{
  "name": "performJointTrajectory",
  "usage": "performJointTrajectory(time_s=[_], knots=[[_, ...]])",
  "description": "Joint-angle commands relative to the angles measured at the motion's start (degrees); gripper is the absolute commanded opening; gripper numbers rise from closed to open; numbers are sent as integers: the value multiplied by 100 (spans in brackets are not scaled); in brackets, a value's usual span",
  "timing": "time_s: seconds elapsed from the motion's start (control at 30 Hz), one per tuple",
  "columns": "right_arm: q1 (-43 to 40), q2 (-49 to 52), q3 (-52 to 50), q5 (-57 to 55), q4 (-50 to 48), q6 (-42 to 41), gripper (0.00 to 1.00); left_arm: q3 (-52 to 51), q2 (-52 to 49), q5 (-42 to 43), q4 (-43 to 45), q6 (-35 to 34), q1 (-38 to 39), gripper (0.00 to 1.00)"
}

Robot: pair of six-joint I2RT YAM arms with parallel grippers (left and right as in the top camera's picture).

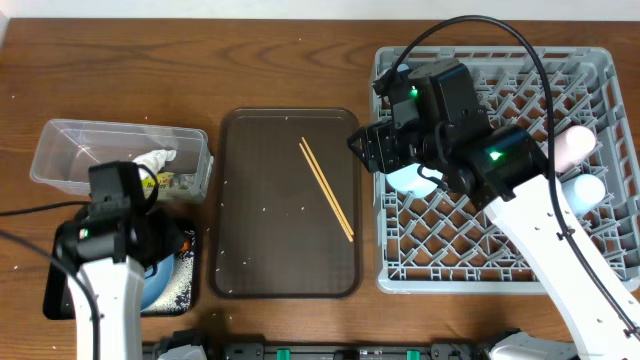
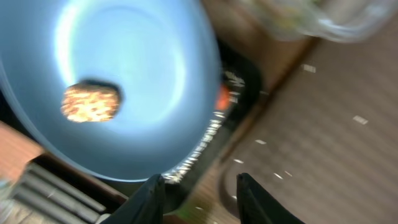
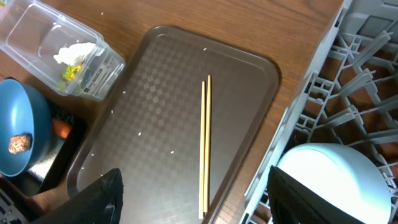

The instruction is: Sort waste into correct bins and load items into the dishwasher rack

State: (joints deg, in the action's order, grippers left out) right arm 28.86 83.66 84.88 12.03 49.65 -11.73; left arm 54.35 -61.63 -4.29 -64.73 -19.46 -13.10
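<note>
The brownish food lump (image 2: 90,102) is seen on the large dark blue round plate (image 2: 137,68), which is tilted over the shallow black tray (image 2: 244,76) at the table's (image 1: 290,60) front left corner. The small orange carrot (image 3: 60,127) is seen in that tray just beside the plate's rim, and loose white rice grains (image 1: 184,282) are scattered along its right side. The left gripper (image 2: 199,180) is held well above the tray edge with its fingers parted and nothing seen clamped between them; whether the plate's rim is touched cannot be told. Behind the tray, the crumpled white napkin (image 1: 155,160) and the green-yellow wrapper (image 3: 69,73) are contained in the clear plastic tub (image 1: 70,150). The wooden chopsticks (image 1: 326,188) are laid side by side on the dark brown serving tray (image 1: 260,210), between the bins and the grey dishwasher rack (image 1: 600,250). The right gripper (image 3: 194,180) is spread wide at the rack's left edge, just beside the pale blue bowl (image 3: 333,177) placed upside down in the rack. The pale pink cup (image 1: 576,145) and pale blue cup (image 1: 586,190) are set at the rack's right side.
</note>
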Motion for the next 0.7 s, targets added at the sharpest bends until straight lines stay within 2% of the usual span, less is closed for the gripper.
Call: performJointTrajectory(time_s=[0.0,0.2,0.4,0.67], knots=[[20,-39,13,44,9,-66,67,-72,-385,-822,-37,-682,37,41],[20,-39,13,22,2,-66,68,-76,-994,-796,160,-669,39,41],[20,-39,13,20,-17,-66,69,-79,-1300,-50,601,39,39,41],[20,-39,13,20,-205,-66,70,-94,-1502,-59,811,175,39,43]])
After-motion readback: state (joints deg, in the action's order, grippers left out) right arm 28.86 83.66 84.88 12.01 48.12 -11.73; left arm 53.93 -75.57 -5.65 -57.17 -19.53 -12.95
